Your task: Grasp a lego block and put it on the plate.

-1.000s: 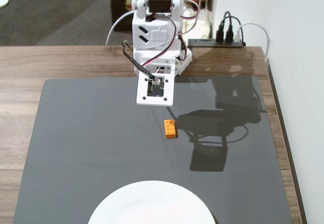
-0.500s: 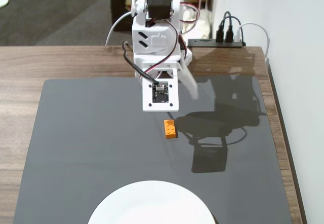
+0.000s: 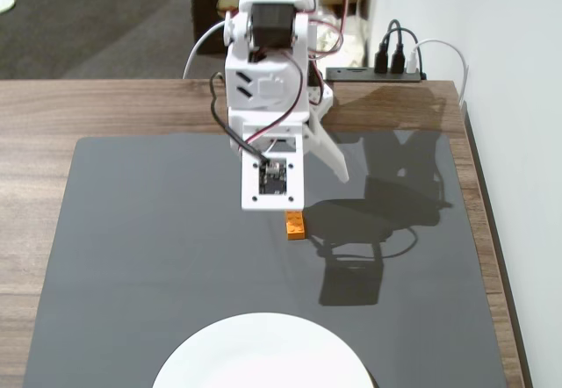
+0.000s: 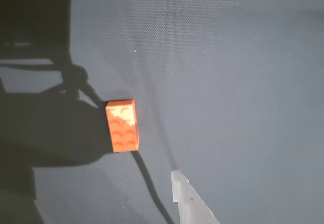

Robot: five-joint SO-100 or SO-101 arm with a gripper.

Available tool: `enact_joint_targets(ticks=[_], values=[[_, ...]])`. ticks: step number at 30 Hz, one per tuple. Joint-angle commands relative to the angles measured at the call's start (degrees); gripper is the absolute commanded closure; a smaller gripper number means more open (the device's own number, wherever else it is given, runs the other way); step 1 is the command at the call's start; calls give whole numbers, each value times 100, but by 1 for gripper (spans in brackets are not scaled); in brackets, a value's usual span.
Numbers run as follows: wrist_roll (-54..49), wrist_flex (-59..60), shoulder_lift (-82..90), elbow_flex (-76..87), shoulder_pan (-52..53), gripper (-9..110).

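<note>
Pincer: one gripper (image 3: 307, 197), hanging over the far half of the mat; its fingers stand apart, one white finger (image 3: 329, 153) splayed out to the right in the fixed view, and they clasp nothing.
Finger in wrist view: one pale fingertip (image 4: 185, 196) pokes in from the lower edge; the other is out of sight.
Bricks: one lego block (image 3: 295, 224), orange, lying flat on the mat with studs up.
Brick against pincer: in the fixed view it sits just below the wrist's lower edge, partly tucked under it; in the wrist view the brick (image 4: 122, 125) lies up and left of the fingertip, apart from it.
Plates: one plate (image 3: 263, 353), white, at the near edge, well apart from the brick.
Mat: one dark grey mat (image 3: 132, 247) on a wooden table (image 3: 35, 116).
</note>
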Motion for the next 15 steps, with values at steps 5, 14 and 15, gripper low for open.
enact_joint_targets(ticks=[5,14,15], values=[[202,-571,-255,281,-202,58],[413,-1143,-694,545,-431,59],[422,-1187,-729,562,-439,59]])
